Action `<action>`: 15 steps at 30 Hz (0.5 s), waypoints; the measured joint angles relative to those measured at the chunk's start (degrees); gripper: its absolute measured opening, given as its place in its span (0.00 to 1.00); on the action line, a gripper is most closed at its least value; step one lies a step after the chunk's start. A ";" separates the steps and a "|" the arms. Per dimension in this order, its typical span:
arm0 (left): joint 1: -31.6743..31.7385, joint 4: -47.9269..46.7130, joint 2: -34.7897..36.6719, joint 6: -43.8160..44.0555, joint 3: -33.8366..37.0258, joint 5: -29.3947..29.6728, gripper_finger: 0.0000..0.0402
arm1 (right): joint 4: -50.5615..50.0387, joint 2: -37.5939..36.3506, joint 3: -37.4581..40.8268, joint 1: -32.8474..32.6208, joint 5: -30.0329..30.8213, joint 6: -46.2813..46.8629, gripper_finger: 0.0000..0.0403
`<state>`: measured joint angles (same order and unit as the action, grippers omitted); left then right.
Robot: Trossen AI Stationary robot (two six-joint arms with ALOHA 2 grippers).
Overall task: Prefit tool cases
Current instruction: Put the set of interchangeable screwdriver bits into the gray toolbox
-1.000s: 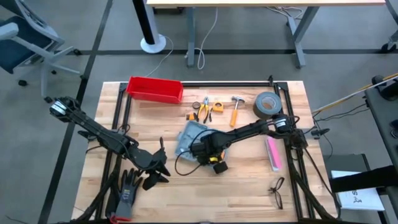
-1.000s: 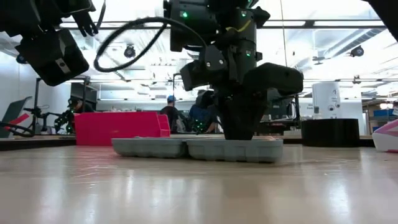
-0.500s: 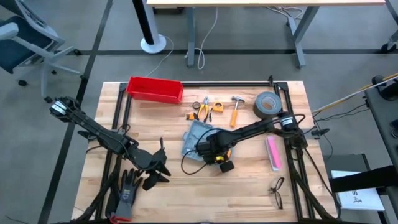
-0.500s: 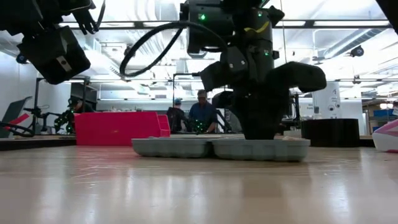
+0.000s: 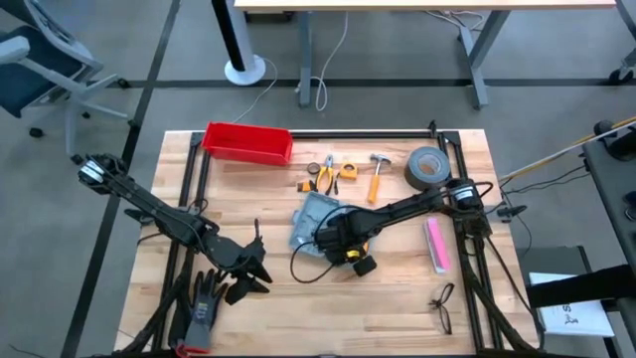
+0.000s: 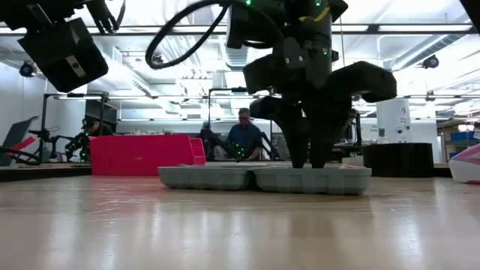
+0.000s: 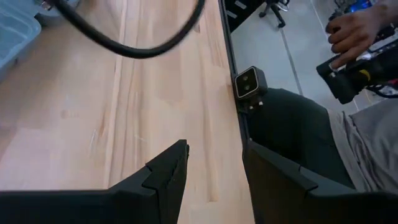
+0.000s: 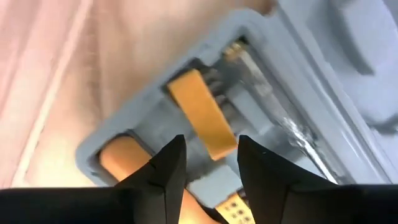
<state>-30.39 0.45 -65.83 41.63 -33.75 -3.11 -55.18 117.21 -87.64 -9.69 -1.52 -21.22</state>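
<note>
Currently, case: the small grey-blue rectangular hinged plastic tool case (image 5: pixel 310 223) lies opened flat on the wooden tabletop (image 5: pixel 397 298), a little left of the frame's centre in the high view.
Contents: the right wrist view shows a grey moulded interior holding an orange-yellow bar-shaped tool (image 8: pixel 201 115) and an orange rounded handle (image 8: pixel 124 155) in their slots.
Orientation: both halves (image 6: pixel 262 178) lie side by side, insides up; in the high view the long axis runs from upper right to lower left of the frame, tilted slightly from vertical.
Right gripper: the right gripper (image 6: pixel 309 154) stands directly over the case's right half in the low view, fingers apart and clamped on nothing; whether the tips touch the tray I cannot tell.
Left gripper: the left gripper (image 7: pixel 214 165) hangs at lower left of the high view, well apart from the case, fingers apart and empty.
Handling: probably light, stiff and rather smooth; thin plastic that would slide on wood when pushed.
Where to hold: likely best across a rim or outer wall of one half, away from the hinge.
Risk: pressing a tool down may skid the case.
</note>
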 joint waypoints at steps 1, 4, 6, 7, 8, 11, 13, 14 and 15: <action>0.00 -0.02 0.05 0.02 -0.01 -0.24 0.40 | 0.08 0.00 0.00 -0.29 0.00 -0.77 0.31; 0.00 -0.06 0.07 0.51 -0.03 -0.65 0.40 | 1.14 0.02 0.00 -1.13 -0.02 -2.25 0.33; 0.00 -0.10 0.07 0.84 -0.03 -0.65 0.40 | 1.87 0.02 0.00 -1.44 0.00 -2.90 0.34; 0.00 -0.06 0.07 0.90 -0.03 -0.64 0.40 | 2.11 0.04 0.00 -1.47 0.02 -3.30 0.34; 0.00 -0.09 0.07 0.92 -0.03 -0.64 0.40 | 2.24 0.04 0.00 -1.47 0.02 -3.46 0.34; -0.01 -0.08 0.07 0.96 -0.03 -0.64 0.40 | 2.49 0.04 -0.04 -1.45 0.02 -3.57 0.34; -0.04 -0.09 0.07 0.96 -0.03 -0.64 0.40 | 2.85 0.04 -0.04 -1.42 0.03 -4.37 0.33; -0.04 -0.09 0.07 0.96 -0.03 -0.64 0.40 | 3.26 0.04 -0.04 -1.42 0.03 -5.03 0.33; -0.04 -0.09 0.07 0.97 -0.03 -0.64 0.40 | 3.67 0.04 -0.04 -1.42 0.02 -5.51 0.32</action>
<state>-30.44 0.36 -65.76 42.60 -33.78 -3.75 -51.51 117.25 -87.68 -11.11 -1.50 -26.74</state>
